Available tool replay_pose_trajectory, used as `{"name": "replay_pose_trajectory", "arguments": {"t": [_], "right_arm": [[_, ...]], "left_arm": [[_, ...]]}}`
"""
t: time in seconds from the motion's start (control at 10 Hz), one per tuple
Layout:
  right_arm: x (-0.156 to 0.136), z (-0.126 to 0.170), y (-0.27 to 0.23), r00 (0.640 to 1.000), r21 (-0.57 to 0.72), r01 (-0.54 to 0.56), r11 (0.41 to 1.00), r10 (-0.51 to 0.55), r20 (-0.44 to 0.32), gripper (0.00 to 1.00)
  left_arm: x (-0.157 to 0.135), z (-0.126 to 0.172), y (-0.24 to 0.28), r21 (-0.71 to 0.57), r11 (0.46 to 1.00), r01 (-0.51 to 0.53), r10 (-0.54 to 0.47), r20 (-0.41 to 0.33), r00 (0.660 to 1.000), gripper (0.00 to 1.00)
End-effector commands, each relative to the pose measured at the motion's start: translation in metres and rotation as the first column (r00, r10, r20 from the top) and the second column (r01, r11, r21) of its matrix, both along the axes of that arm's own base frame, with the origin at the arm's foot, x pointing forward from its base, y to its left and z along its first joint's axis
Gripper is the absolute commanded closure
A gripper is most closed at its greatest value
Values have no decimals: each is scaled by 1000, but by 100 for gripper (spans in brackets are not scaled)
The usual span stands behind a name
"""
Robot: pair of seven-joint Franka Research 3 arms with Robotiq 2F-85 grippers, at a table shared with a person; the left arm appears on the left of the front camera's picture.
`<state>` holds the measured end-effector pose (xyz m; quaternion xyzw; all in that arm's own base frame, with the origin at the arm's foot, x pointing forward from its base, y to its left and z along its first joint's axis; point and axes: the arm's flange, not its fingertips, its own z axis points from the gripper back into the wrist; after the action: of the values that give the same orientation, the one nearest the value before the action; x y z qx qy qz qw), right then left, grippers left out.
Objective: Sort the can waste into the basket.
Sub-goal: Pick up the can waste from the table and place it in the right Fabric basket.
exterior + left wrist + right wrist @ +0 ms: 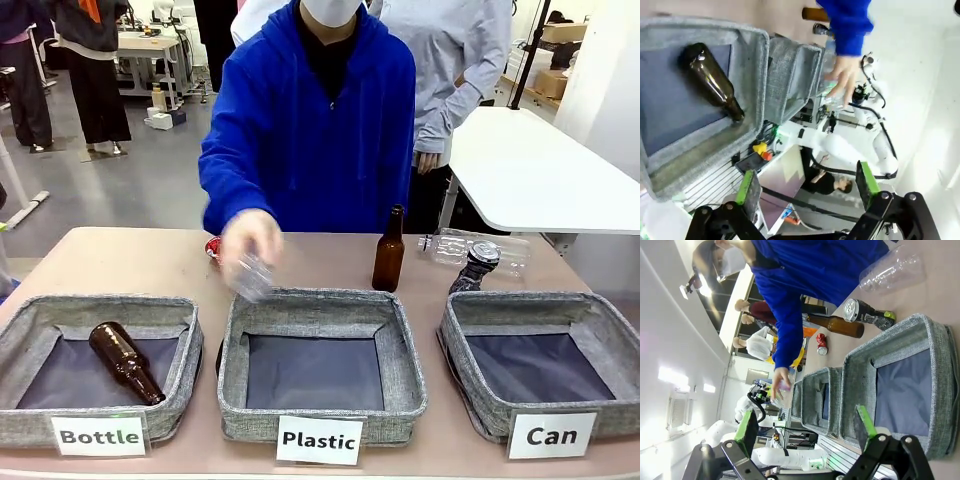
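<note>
The grey "Can" basket point(468, 385) stands at the front right, its dark floor bare; in the right wrist view this basket point(936, 340) lies just ahead of my fingers. A dented dark can point(475, 268) point(867, 312) stands behind its far rim. A red can point(212, 247) point(821, 344) lies on the far left of the table, partly behind the person's hand. My right gripper point(807, 440) hovers open and holds nothing. My left gripper point(807, 200) is open too, off to the side of the "Bottle" basket point(752, 70).
A person in a blue hoodie holds a clear plastic piece point(252, 275) over the far rim of the middle "Plastic" basket point(320, 305). A brown bottle point(125, 362) lies in the "Bottle" basket point(100, 310). Another brown bottle point(388, 250) stands mid-table, beside a clear plastic bottle point(500, 246).
</note>
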<state>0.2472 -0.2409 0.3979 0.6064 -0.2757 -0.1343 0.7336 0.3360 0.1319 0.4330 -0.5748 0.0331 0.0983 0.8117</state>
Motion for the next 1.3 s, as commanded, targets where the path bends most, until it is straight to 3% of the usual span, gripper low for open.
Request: {"name": "replay_pose_trajectory", "arguments": {"t": [0.0, 0.2, 0.4, 0.6, 0.8, 1.0, 1.1, 1.2], "right_arm": [[2, 2, 0, 1000, 10, 8, 1000, -8, 27, 0], [2, 2, 0, 1000, 10, 8, 1000, -8, 27, 0], [2, 2, 0, 1000, 10, 8, 1000, -8, 27, 0], [2, 2, 0, 1000, 10, 8, 1000, -8, 27, 0], [2, 2, 0, 1000, 10, 8, 1000, -8, 27, 0], [2, 2, 0, 1000, 10, 8, 1000, -8, 27, 0], [2, 2, 0, 1000, 10, 8, 1000, -8, 27, 0], [2, 2, 0, 1000, 10, 8, 1000, -8, 27, 0]], "left_arm": [[-66, -5, 0, -67, 986, -156, 155, -11, 988, 0], [-115, -37, 9, -128, 960, -249, 250, -12, 968, 0], [-132, -55, 1, -155, 943, -294, 294, -27, 956, 0], [-96, -41, -19, -72, 962, -262, 258, -62, 964, 0], [-45, -7, -54, 141, 965, -220, 240, -141, 961, 0], [-16, 12, -62, 294, 943, -155, 217, -190, 957, 0], [4, 18, -72, 347, 916, -200, 289, -226, 930, 0], [32, 22, -84, 431, 861, -271, 412, -276, 868, 0]]}}
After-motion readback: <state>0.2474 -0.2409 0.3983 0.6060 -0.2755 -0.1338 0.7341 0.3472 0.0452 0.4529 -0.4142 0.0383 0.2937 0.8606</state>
